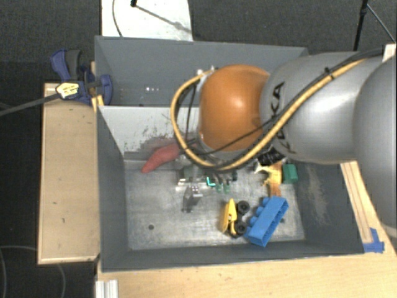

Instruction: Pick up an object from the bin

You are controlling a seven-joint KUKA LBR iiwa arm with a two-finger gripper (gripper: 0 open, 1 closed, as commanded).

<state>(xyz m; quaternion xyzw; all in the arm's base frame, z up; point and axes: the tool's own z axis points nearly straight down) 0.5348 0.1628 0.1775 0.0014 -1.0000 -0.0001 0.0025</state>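
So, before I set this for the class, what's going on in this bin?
A robot arm reaches in from the right, its claw low over the bare floor of the grey bin, left of the middle. Nothing can be seen in the claw. A red curved piece lies just behind it by the back wall; a yellow-and-black toy and a blue block lie to its right, nearer the front.

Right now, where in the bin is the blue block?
In the camera view, the blue block lies at the lower right of the bin floor, beside the yellow-and-black toy on its left.
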